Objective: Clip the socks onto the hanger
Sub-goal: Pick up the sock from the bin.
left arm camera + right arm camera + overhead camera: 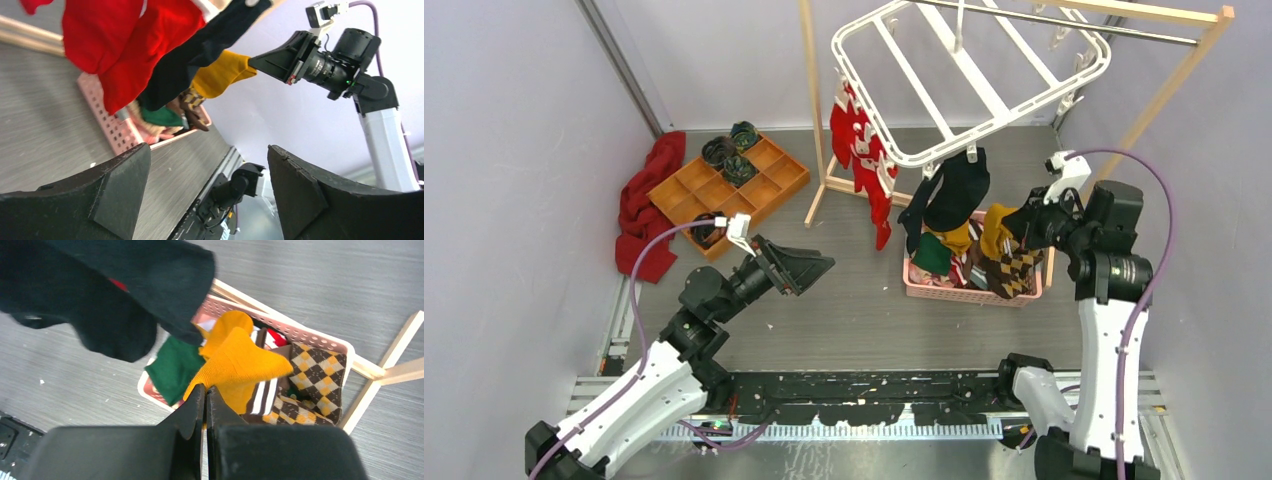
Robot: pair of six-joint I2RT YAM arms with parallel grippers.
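The white hanger (984,70) hangs tilted from the metal rod, with red socks (864,165) clipped on its left side and a black sock (954,190) clipped at its front edge. My right gripper (205,388) is shut on the mustard-yellow sock (240,362) and holds it above the pink basket (320,342); the gripper shows in the top view (1016,228) right of the black sock. An argyle sock (315,375) lies in the basket. My left gripper (822,265) is open and empty, left of the basket; its fingers (120,185) frame the floor.
The wooden rack (814,110) with its metal rod holds the hanger. An orange compartment tray (769,185) with dark rolled bundles and a red cloth (639,205) lie at the back left. A green sock (172,367) is in the basket.
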